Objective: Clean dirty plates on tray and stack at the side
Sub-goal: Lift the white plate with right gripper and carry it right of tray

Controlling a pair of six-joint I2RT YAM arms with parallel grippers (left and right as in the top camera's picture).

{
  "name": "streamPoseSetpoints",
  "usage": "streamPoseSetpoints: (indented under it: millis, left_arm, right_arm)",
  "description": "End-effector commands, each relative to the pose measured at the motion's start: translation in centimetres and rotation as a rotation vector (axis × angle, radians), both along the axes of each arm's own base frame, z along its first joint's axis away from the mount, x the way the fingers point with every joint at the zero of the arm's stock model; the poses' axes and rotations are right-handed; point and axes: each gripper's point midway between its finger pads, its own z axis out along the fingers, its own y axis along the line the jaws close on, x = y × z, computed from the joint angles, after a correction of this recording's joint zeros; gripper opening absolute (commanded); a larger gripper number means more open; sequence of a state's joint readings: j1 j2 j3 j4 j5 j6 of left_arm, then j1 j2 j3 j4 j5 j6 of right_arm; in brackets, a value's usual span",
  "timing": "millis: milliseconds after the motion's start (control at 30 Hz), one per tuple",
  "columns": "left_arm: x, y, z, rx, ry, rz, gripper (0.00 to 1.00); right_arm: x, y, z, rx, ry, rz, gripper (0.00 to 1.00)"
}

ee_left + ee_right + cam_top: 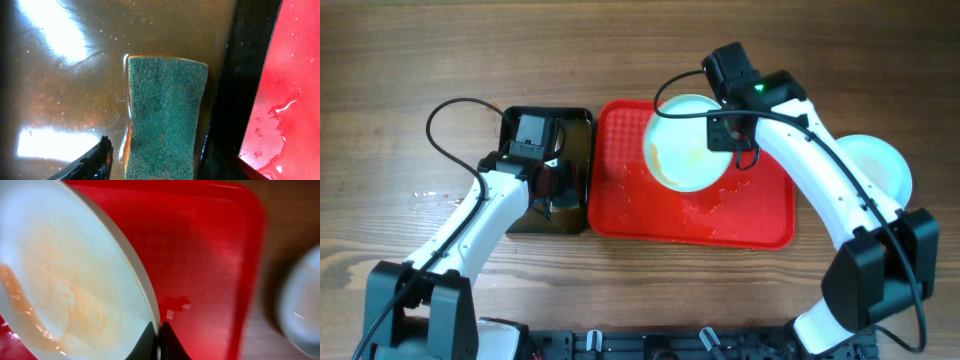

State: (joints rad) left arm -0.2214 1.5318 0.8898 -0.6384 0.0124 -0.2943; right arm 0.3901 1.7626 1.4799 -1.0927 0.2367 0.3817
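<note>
Right wrist view, right claw (159,339) pinching smeared plate (70,275), red tray (210,250) beneath

Soft, even overhead light falls across the table (400,60). White glare flares off the wet basin (75,100) in the left wrist view. In the right wrist view, plate (65,280) and tray (210,255) blur.

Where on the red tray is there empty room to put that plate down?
The tray is bare on its left side, between the held plate and the black basin, and along its front edge, though it looks wet. Crowded spots: the basin holds the sponge and the left gripper; right of the tray sits another plate.
</note>
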Motion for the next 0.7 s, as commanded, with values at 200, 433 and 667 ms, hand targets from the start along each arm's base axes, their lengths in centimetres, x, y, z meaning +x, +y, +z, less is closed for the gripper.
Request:
streamPoseSetpoints:
  millis: [200,433,667]
  left_arm:
    - [0.8,0.1,1.0,-0.002,-0.041,0.015,0.61]
    - [0.8,0.1,1.0,-0.002,-0.041,0.015,0.61]
    - [0.8,0.1,1.0,-0.002,-0.041,0.015,0.62]
  right_arm:
    - [-1.8,-1.2,8.5,-0.511,-0.406,-0.088,0.04]
    - [-1.6,1.2,9.8,-0.567,-0.48,0.02,0.04]
    - [-1.5,1.2,9.8,-0.563,-0.486,0.017,0.04]
